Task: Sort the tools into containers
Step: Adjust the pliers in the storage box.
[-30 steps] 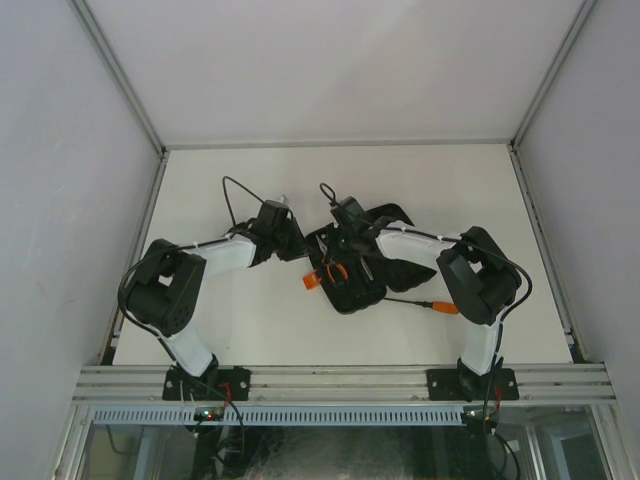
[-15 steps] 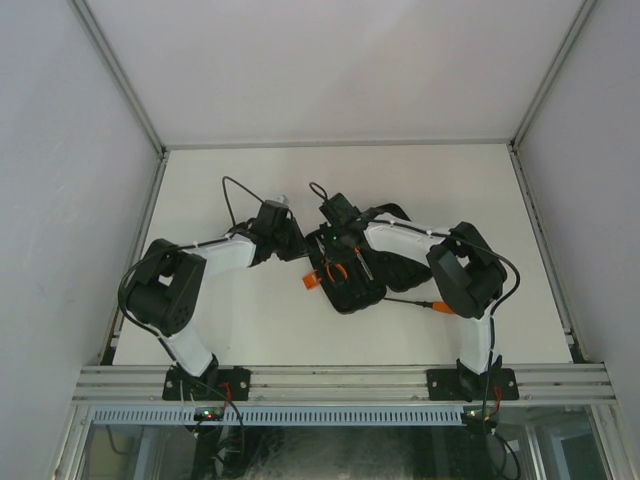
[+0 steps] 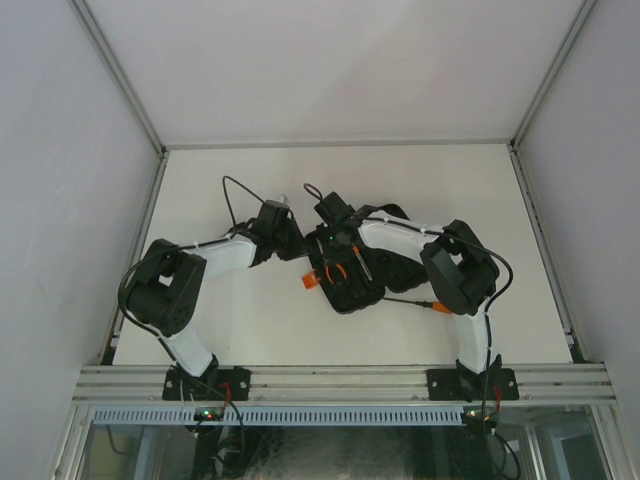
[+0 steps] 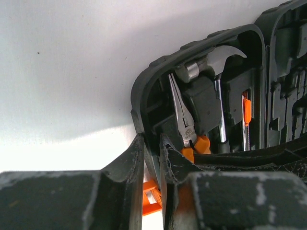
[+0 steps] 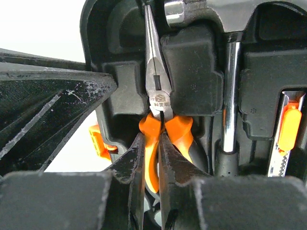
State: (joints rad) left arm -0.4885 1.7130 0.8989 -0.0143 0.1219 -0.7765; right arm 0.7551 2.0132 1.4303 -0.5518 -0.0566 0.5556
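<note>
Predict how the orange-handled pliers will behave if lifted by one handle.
The pliers look steel-jawed, so probably stiff and heavy for their size. With the right end effector pinching only one orange handle, the pivot may let the other swing open. The nose lies in a moulded slot of the tool case and could catch.

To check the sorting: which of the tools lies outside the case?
The orange-handled screwdriver, on the table right of the case. The pliers and hammer lie in its moulded slots.
</note>
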